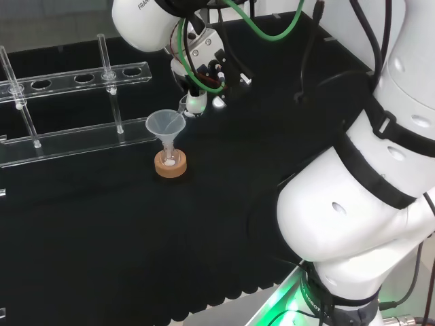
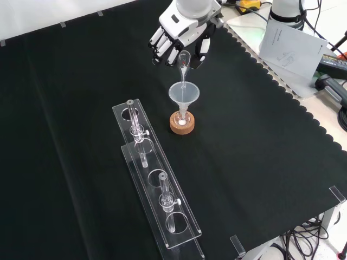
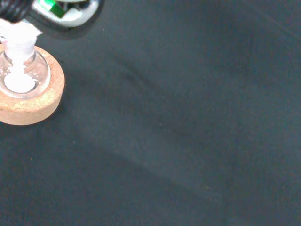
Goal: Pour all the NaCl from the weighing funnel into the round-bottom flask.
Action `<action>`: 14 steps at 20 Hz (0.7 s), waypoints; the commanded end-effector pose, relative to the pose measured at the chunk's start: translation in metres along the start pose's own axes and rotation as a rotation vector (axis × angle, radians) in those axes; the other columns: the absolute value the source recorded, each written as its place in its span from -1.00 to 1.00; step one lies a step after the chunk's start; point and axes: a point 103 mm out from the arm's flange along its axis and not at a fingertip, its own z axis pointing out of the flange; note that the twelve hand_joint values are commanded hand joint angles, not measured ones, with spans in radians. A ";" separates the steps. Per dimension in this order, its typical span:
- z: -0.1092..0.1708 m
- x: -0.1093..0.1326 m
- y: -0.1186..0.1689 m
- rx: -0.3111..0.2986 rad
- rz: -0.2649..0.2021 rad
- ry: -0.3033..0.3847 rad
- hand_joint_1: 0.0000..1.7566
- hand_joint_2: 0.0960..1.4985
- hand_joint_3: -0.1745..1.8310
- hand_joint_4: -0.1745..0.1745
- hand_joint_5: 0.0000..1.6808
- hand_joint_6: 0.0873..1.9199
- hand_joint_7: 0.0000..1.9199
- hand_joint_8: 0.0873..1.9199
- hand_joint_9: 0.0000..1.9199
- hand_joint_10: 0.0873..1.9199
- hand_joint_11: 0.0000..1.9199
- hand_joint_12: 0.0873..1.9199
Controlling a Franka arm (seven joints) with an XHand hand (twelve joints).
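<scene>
In the front view the hand [image 2: 181, 32] comes in at 12 o'clock, palm turned down toward the counter [image 2: 260, 162], with its fingers [image 2: 161, 46] curled around a small glass weighing funnel [image 2: 184, 62]. The weighing funnel hangs nearly upright, its narrow stem pointing down into the mouth of a clear plastic funnel [image 2: 184, 93] directly below. In the head view the hand [image 1: 200, 75] sits at about 1 o'clock from the same plastic funnel [image 1: 164, 125], under the arm's white link.

The plastic funnel stands in the neck of a small round flask [image 2: 183, 120], which rests on a cork ring [image 2: 182, 127] near the middle of the black cloth. In the wrist view a little heap of white powder [image 3: 19, 81] lies in the bottom of the flask [image 3: 23, 70], inside the cork ring [image 3: 33, 106].

A clear plastic rack [image 2: 157, 184] with round holes and upright posts runs from about 9 o'clock to 7 o'clock of the flask in the front view, near it but apart. From 3 to 6 o'clock of the flask the cloth lies bare out to its scalloped edge [image 2: 303, 114], beyond which papers [image 2: 293, 46] and cables lie.
</scene>
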 end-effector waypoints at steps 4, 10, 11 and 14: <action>-0.005 0.002 0.000 -0.001 -0.002 -0.025 0.21 -0.07 -0.19 1.00 0.30 -0.03 -0.57 -0.34 -0.25 -0.52 -0.45 0.25; -0.007 0.000 -0.001 0.008 0.006 -0.048 0.21 -0.07 -0.19 1.00 0.30 -0.03 -0.57 -0.34 -0.25 -0.52 -0.46 0.25; -0.007 0.001 -0.001 0.011 0.008 -0.051 0.21 -0.07 -0.19 1.00 0.30 -0.03 -0.57 -0.34 -0.25 -0.52 -0.46 0.25; -0.009 0.000 -0.001 0.014 0.012 -0.061 0.21 -0.07 -0.19 1.00 0.30 -0.03 -0.57 -0.34 -0.25 -0.52 -0.46 0.25</action>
